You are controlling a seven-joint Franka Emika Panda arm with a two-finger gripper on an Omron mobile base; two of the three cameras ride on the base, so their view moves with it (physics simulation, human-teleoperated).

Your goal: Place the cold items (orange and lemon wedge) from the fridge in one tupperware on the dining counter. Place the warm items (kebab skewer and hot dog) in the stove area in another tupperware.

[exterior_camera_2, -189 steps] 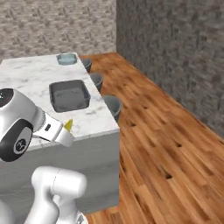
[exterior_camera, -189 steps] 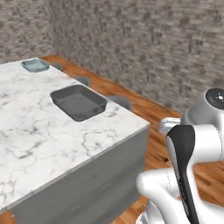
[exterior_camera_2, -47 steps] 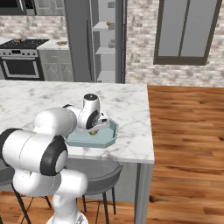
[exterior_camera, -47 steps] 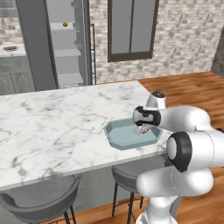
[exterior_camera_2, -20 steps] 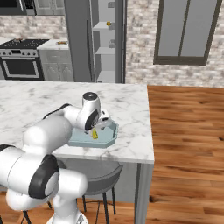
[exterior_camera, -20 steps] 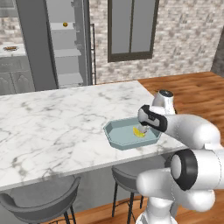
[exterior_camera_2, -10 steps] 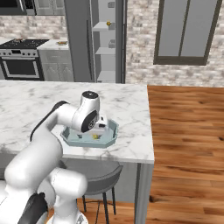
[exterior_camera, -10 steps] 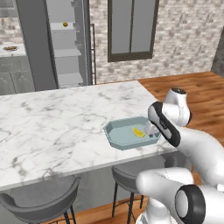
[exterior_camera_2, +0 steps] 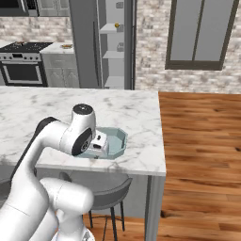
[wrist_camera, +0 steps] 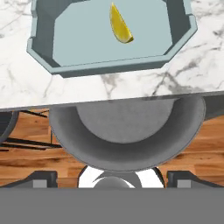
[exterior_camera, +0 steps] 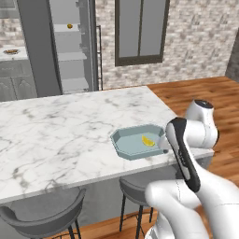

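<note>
Kitchen with brick back wall, wood floor, long marble worktop [exterior_camera: 56, 135] up front; fridge [exterior_camera: 70, 51] standing open behind, small orange [exterior_camera: 69, 26] on an upper shelf; stove area [exterior_camera_2: 21, 66] far left in right base view. Pale grey-teal octagonal container [exterior_camera: 126, 144] near worktop's front edge, lemon wedge [exterior_camera: 148, 141] lying inside, toward its right half; same wedge [wrist_camera: 120, 24] clear in hand view, flat on container floor, touching nothing else. Tool [exterior_camera_2: 98, 143] released, jaws wide apart, empty, hanging just beside container's near rim over worktop edge; grey stool [wrist_camera: 127, 131] directly below in hand view. Lemon part looks done; orange not yet fetched. Step in hand likely retreat: best to lift straight up and back, clear of container rim, so no nudge slides it off the edge; then swing toward fridge with jaws kept wide, approach orange level with shelf, avoid clipping shelf lips or door.
</note>
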